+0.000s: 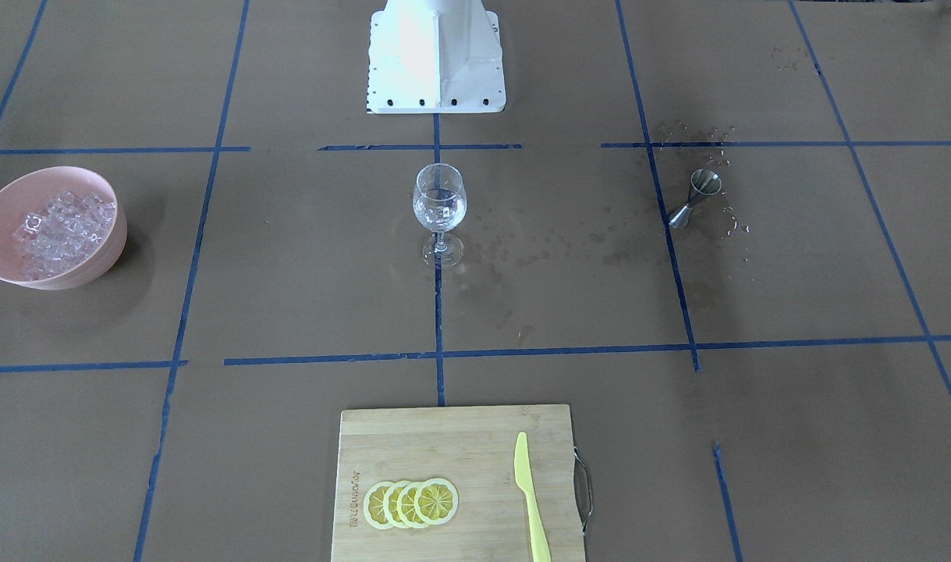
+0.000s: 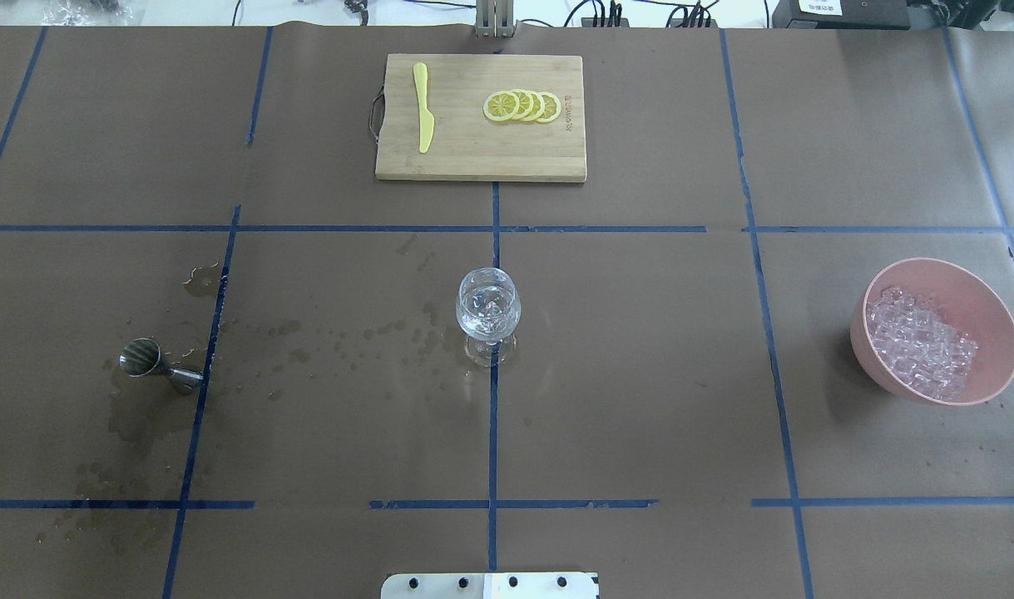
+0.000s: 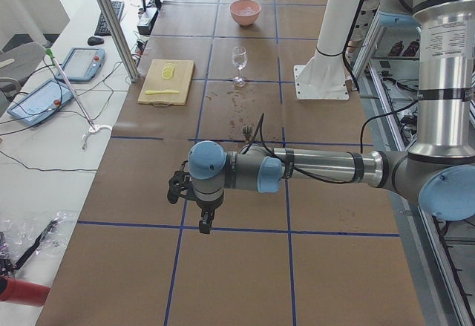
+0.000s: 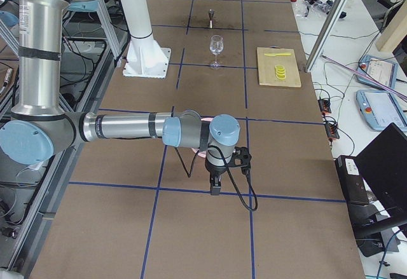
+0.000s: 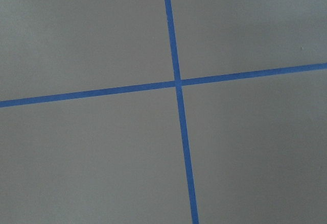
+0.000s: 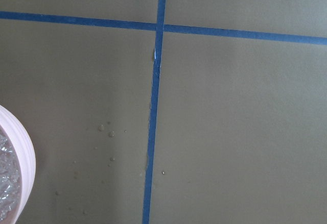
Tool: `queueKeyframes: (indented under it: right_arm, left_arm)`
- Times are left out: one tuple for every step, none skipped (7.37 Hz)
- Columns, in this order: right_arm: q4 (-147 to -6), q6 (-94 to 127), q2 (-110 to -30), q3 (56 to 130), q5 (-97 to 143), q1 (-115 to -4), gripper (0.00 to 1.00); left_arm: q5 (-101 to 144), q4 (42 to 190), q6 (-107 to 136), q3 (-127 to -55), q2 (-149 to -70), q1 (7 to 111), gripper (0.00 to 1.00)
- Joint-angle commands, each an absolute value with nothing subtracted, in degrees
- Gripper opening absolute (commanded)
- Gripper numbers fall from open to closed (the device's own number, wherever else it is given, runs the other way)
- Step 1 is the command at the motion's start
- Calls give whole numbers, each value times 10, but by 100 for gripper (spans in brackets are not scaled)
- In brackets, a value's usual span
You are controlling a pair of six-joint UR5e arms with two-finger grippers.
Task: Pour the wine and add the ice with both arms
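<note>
Overhead exterior: glass [image 2: 488, 329] mid-bench, clear wine [image 2: 488, 309] inside. Thin and fragile, likely top-heavy, so the stem looks the safest hold. Ice [image 2: 918, 343] is heaped in the pink bowl [image 2: 996, 320], far right; cubes hard, probably slick. Left claw [image 3: 205, 226] and right claw [image 4: 215, 189] hang over bare bench [image 2: 640, 374], nothing visible in either. How far open: cannot tell.

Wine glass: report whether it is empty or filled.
Partly filled. The wine glass stands upright, and clear glinting contents sit in its bowl. Whether they are cubes, liquid or both, I cannot tell.
</note>
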State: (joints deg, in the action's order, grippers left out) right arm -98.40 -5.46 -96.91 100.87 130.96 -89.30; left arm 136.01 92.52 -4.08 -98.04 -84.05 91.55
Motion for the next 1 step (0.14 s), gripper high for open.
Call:
queueKeyframes:
  right_arm:
    - [-983,-56,-992,999,1311,-893,100]
  left_arm:
    - [1356,929,-41,-1020,-802,918,100]
